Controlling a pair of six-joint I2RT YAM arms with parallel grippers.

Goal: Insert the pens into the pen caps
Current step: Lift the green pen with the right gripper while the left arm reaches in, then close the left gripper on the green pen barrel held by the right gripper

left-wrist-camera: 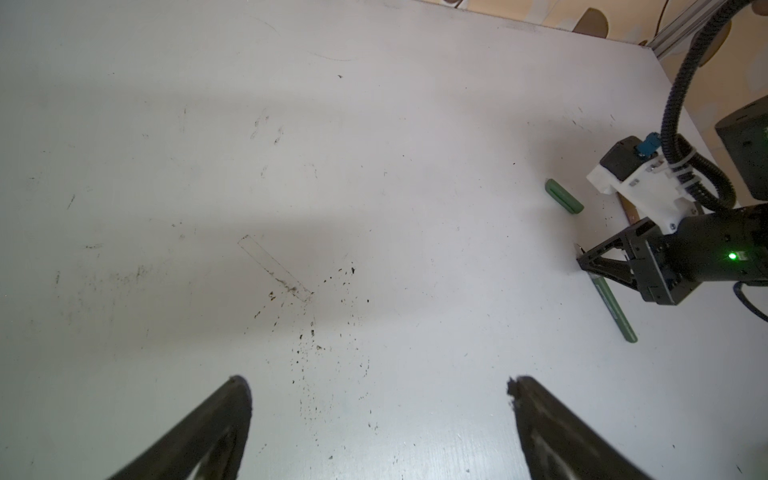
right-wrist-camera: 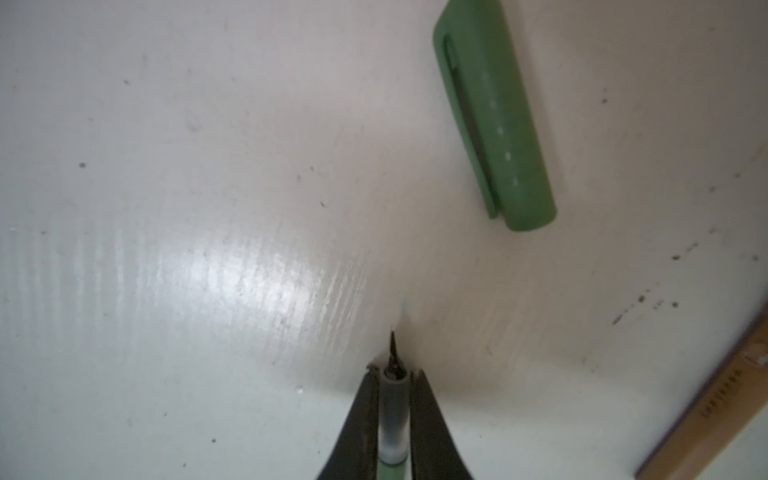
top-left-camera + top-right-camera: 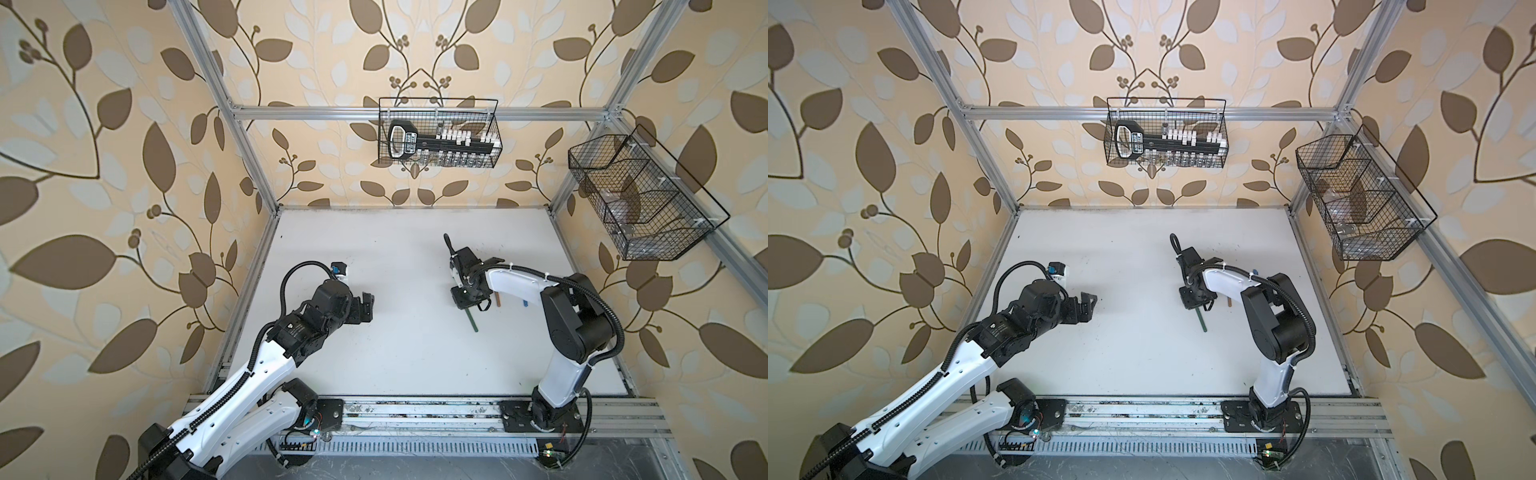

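Clamps green pen (image 2: 392, 419), flat on table (image 2: 166, 249), in right gripper (image 2: 393, 370) just behind nib, leaving tip free for green cap (image 2: 494, 120) lying near. Holds left gripper (image 1: 374, 386) apart, empty, probably awaiting cap.

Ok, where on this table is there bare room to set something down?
Free: the table between left gripper and right gripper, plus the far strip by the back wall. Crowded: around the right gripper, shut on the green pen, with green cap, tan pen and a blue piece close by.
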